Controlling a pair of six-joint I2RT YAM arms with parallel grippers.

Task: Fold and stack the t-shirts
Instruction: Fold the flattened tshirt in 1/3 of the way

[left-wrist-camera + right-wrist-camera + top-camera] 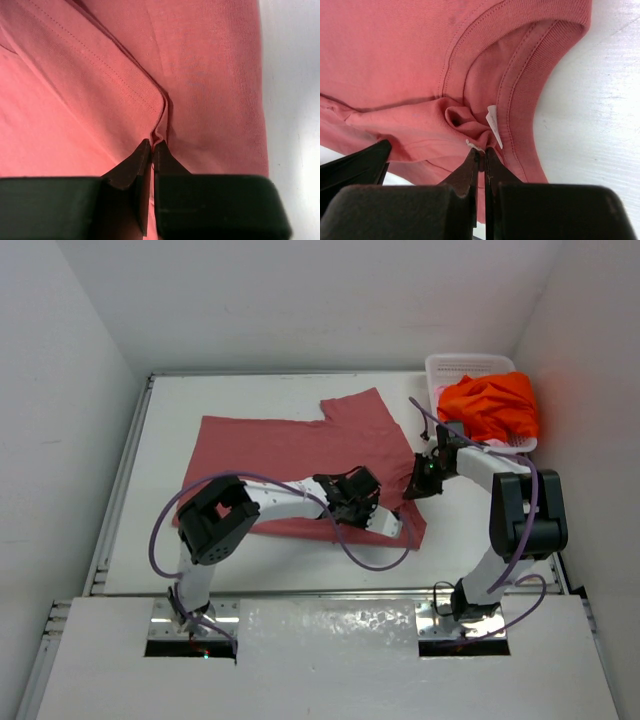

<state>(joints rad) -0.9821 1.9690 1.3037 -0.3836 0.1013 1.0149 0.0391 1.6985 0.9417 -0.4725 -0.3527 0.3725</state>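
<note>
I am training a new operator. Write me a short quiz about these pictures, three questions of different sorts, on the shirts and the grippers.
1. True or false: the orange t-shirt is spread flat.
2. The right gripper is shut on: A) cloth beside the collar of the rose-red t-shirt; B) a sleeve of the orange t-shirt; C) nothing.
3. How many t-shirts show in the top view?

Key:
1. False: it lies bunched in the white basket.
2. A.
3. Three.
</note>
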